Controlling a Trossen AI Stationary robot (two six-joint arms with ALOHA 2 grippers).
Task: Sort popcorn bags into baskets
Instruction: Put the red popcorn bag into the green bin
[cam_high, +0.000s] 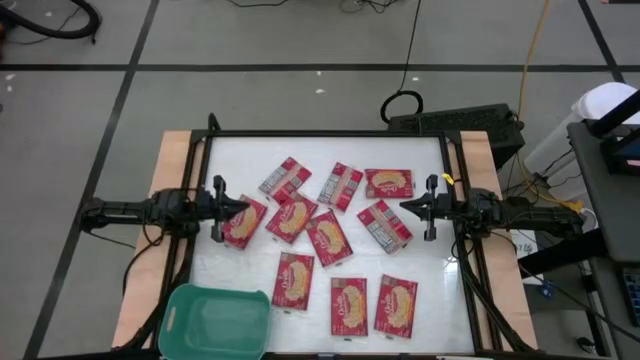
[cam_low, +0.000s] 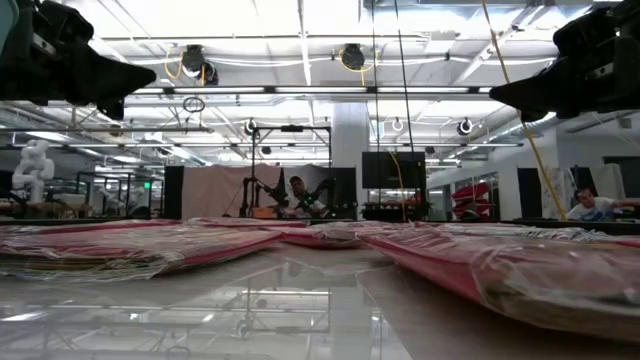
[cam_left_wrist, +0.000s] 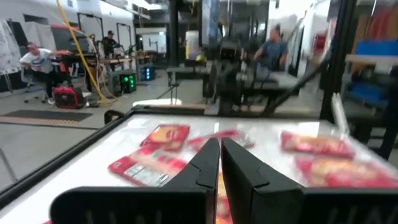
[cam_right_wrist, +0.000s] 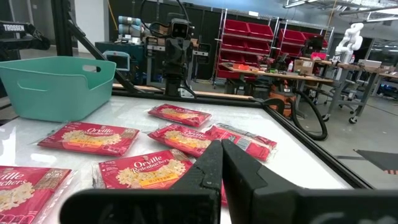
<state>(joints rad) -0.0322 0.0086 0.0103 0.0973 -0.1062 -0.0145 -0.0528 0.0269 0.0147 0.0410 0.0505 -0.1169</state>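
Ten bags (cam_high: 329, 238) are seen scattered mid-table, the basket (cam_high: 215, 322) empty at 7 o'clock. Both grippers are closed on nothing; the left gripper (cam_high: 240, 206) is nearest, a bag (cam_high: 243, 221) lying just beneath it, long axis slanted.

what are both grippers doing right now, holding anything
left gripper: shut, holding nothing, above a popcorn bag.
right gripper: shut, holding nothing.

"Orville Redenbacher's" reads across the fronts of the red popcorn bags (cam_right_wrist: 144, 172) lying on the desk (cam_right_wrist: 292, 165). "TROSSEN" stands on a dark arm (cam_right_wrist: 18, 32) beyond.
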